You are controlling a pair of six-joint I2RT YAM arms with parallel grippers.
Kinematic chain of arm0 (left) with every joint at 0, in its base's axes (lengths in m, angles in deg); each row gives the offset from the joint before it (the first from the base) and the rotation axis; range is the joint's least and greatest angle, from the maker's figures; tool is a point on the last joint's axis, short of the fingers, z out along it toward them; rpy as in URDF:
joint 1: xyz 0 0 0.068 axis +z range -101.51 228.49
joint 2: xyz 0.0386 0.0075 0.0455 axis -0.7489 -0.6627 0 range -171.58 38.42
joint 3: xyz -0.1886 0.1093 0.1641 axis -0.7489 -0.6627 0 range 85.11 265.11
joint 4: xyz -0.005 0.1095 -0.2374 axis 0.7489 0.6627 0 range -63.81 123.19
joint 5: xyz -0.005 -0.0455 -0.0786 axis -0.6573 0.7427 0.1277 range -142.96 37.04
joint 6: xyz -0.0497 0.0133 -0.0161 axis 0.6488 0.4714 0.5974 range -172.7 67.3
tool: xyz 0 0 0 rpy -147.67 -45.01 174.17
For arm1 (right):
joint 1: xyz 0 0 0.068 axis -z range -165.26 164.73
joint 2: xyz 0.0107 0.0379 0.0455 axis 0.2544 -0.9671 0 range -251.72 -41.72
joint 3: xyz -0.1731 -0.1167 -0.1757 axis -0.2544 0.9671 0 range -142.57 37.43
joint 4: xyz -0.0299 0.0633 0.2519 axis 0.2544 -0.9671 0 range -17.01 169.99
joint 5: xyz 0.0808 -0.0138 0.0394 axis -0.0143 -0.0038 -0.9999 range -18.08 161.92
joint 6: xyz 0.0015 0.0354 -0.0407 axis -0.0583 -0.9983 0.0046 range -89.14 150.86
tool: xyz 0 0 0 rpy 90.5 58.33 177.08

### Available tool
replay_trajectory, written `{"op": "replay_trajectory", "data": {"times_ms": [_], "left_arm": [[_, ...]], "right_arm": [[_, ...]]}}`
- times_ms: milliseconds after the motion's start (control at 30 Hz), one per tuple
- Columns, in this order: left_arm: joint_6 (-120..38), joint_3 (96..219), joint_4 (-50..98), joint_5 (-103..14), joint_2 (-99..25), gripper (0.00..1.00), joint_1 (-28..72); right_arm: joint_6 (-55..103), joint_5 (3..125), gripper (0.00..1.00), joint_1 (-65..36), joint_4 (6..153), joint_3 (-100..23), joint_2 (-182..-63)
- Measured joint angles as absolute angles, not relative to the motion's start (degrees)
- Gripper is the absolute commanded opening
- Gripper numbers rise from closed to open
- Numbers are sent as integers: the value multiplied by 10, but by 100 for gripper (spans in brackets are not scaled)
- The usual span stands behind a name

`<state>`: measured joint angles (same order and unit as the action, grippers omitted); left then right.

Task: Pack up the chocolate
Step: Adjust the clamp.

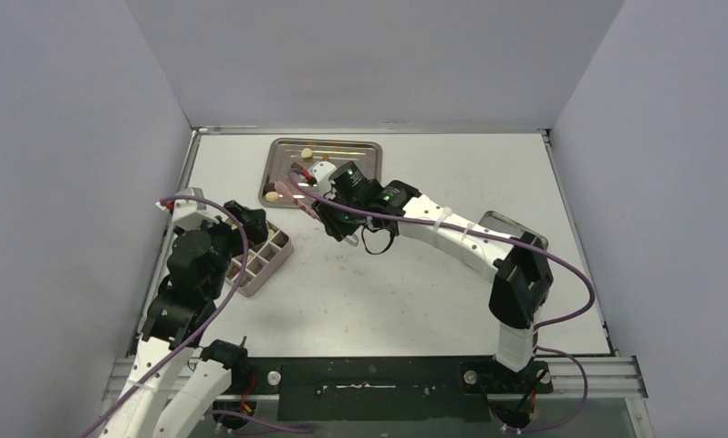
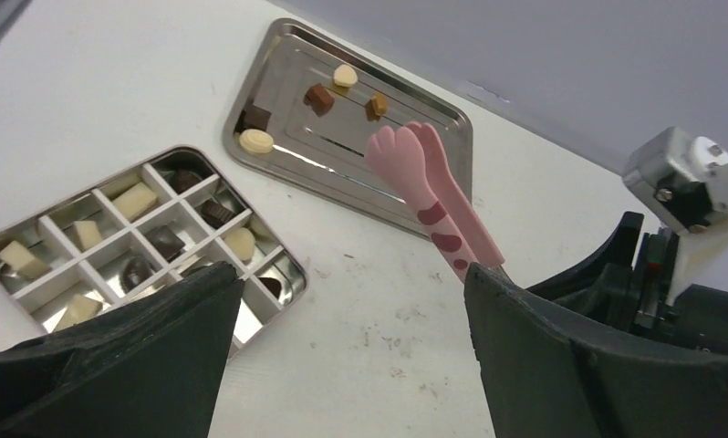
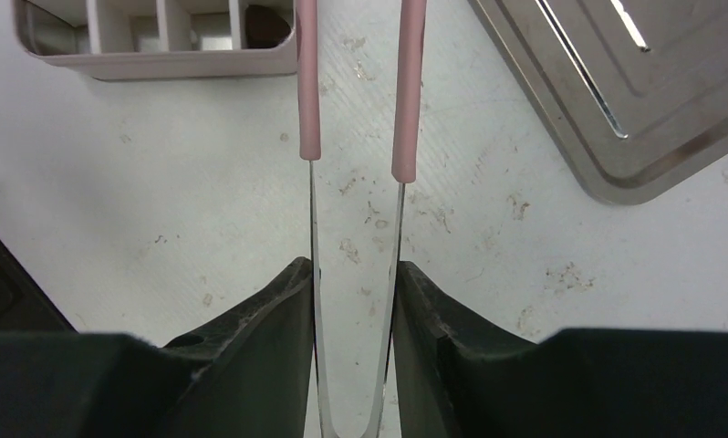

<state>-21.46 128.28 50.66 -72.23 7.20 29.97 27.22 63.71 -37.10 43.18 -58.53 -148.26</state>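
Chocolate (image 2: 256, 140): probably light, brittle; you pinch chunk flanks.
Right hand (image 3: 353, 274): clamped on pink tongs (image 3: 308, 82).
Left hand (image 2: 347, 292): apart.
Tray (image 1: 347, 149): worktop's (image 1: 433, 301) 11 o'clock.

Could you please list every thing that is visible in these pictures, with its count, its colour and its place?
table: one, white, under everything.
tray: one, silver metal, far side of the table.
chocolate on the tray: five pieces, two cream and three brown, lying loose.
box: one, silver, divided into cells, near-left of the tray.
chocolate in the box: about ten pieces seen, cream and dark brown; some cells are hidden.
tongs: one pair, pink with darker spots, tips over the tray's near edge.
right claw: one, black, shut on the tongs.
left claw: one, black, open and empty, above the box.
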Motion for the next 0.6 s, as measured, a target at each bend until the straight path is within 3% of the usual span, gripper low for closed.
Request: {"op": "replay_trajectory", "data": {"times_ms": [600], "left_arm": [[-170, 1326, 362, -629, -199, 84, 305]], "right_arm": [[296, 607, 32, -377, 470, -553, -1414]]}}
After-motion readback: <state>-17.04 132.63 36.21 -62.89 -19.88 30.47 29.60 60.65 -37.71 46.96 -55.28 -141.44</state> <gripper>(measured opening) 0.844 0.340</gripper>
